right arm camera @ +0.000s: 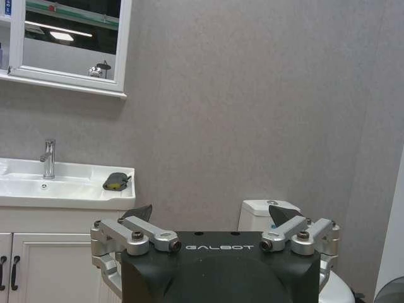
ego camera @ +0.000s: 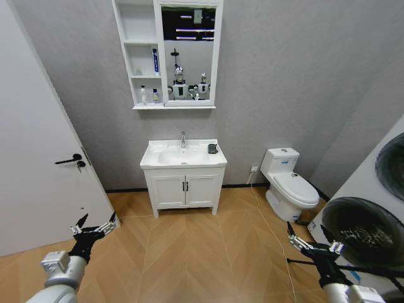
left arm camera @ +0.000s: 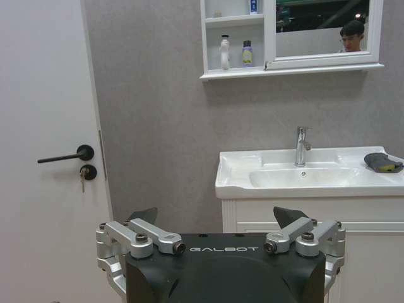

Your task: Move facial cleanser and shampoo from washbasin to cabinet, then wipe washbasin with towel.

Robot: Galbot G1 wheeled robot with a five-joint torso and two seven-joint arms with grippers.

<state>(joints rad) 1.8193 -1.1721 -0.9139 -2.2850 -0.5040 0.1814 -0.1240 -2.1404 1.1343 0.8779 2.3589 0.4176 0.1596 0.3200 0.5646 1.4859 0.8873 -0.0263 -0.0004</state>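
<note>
Grey towel [ego camera: 213, 149] rests on washbasin [ego camera: 183, 155], far beyond both tools.

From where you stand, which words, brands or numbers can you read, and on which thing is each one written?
"GALBOT": on the black body of the left gripper.
"GALBOT": on the black body of the right gripper.
Labels of the small bottles in the white wall cabinet: too small to read.
</note>
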